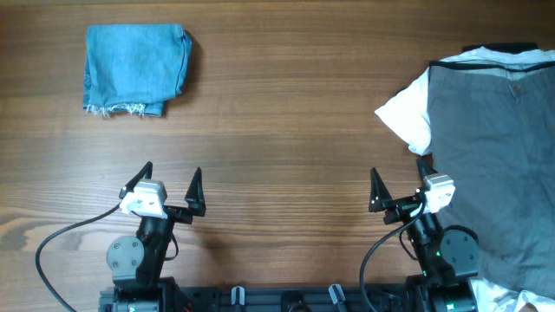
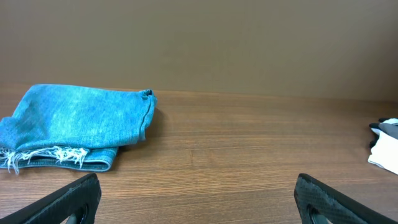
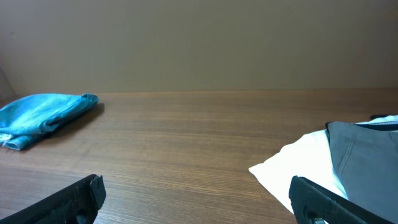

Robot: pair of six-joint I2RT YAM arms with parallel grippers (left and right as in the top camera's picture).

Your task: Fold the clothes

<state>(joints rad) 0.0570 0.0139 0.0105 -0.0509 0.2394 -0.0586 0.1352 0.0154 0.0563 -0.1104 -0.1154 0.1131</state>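
a dark grey garment (image 1: 499, 165) lies over a white cloth (image 1: 408, 113) on the wooden table (image 1: 286, 130).

1 pr blue jeans (image 1: 134, 68), folded. 1 dk grey garment (image 1: 494, 156). 1 white cloth (image 1: 406, 117). 2 robot arms w/ 1 gripper ea: left gripper (image 1: 173, 172), right gripper (image 1: 398, 172). 1 wood table (image 1: 286, 104).
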